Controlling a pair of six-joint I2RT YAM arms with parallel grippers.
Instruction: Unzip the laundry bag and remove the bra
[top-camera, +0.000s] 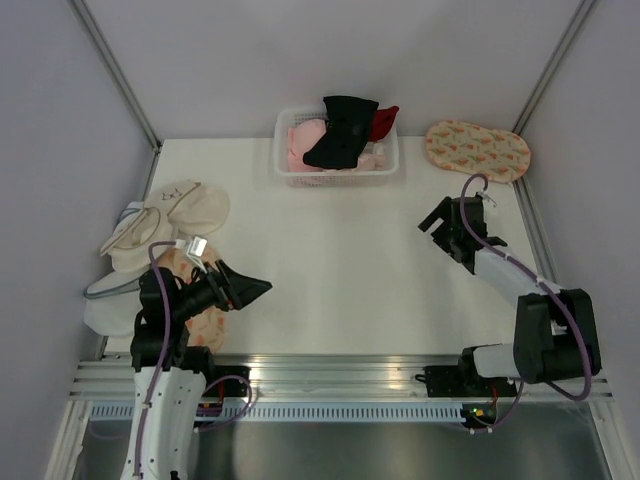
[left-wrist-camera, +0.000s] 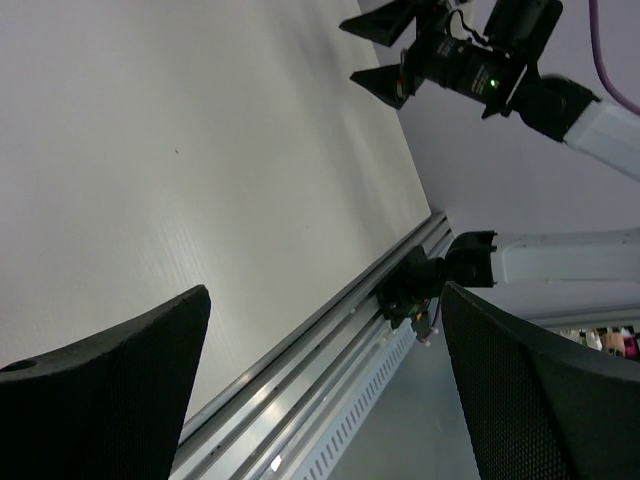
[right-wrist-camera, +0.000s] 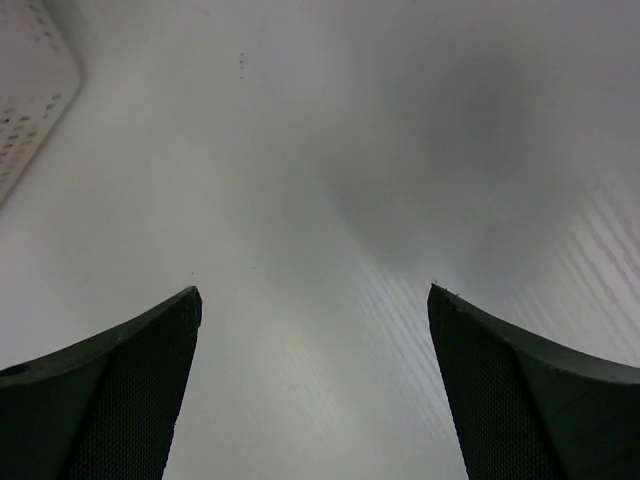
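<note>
The laundry bag (top-camera: 477, 150) lies flat at the back right of the table, a peach-cream oval with an orange-and-green print. It looks shut and flat. A black garment (top-camera: 342, 133) lies on top of the white basket (top-camera: 290, 175); no pink trim shows, so I cannot tell if it is the bra. My right gripper (top-camera: 441, 226) is open and empty over bare table, in front and left of the bag; it also shows in its wrist view (right-wrist-camera: 315, 295). My left gripper (top-camera: 252, 289) is open and empty at the near left, over bare table (left-wrist-camera: 325, 300).
Pink and red garments (top-camera: 305, 140) fill the basket. Plain cream domed pouches (top-camera: 170, 215) and a smaller orange printed pouch (top-camera: 200, 322) are piled at the left edge beside my left arm. A metal rail (top-camera: 340, 375) runs along the near edge. Grey walls close in both sides.
</note>
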